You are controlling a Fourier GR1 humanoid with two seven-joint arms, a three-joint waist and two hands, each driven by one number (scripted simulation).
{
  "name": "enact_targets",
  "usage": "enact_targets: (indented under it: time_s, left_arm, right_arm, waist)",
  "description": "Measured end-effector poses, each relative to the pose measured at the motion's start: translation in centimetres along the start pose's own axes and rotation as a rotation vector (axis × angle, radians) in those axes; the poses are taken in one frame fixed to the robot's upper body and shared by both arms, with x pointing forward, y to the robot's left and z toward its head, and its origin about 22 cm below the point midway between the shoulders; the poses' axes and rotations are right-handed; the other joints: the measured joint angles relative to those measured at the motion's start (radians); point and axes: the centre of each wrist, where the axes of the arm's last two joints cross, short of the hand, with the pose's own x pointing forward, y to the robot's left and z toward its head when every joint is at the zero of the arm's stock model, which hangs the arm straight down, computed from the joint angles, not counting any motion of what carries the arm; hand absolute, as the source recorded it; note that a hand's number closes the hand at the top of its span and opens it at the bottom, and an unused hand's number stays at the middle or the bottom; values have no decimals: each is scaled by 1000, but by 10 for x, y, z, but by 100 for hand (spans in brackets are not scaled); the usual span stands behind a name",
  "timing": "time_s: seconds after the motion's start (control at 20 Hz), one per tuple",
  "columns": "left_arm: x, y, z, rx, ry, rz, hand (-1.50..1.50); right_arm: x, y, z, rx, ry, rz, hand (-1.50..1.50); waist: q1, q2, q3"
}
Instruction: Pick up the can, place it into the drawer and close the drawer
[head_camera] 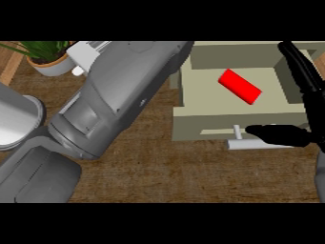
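Red, cylindrical, rigid-looking can (239,85) lay in the open beige drawer (193,119); right hand (281,135), fingers spread open, empty, met its grey handle (253,142), likely stiff.

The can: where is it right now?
In the head view, the red can lies inside the open drawer at upper right, above the right hand at the handle.

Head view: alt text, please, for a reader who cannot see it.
A red can lies inside the open drawer; the right hand is at its front handle. The left forearm crosses the view, beside a potted plant.
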Motion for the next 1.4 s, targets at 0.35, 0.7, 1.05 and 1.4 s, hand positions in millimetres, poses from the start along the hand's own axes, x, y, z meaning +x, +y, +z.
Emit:
enact_targets:
  time_s: [0.35, 0.7, 1.05, 1.4]
  left_arm:
    - [-3, 9, -5, -4, -1, -4, -150]
    - [2, 28, -13, 16, 5, 8, -150]
    - [0, 49, -18, 24, 5, 7, -150]
    - [3, 70, -22, 28, 21, -2, -150]
  right_arm:
    - [-24, 49, -26, 61, 6, 174, -150]
    - [-45, 103, -48, 67, 7, 261, -150]
    - [-60, 126, -78, -11, 38, 348, -150]
    - [-57, 133, -113, -88, 45, 389, -150]
  waist:
    - [24, -6, -1]
    - [49, -12, -1]
    - [73, -16, -2]
    - [92, -16, -2]
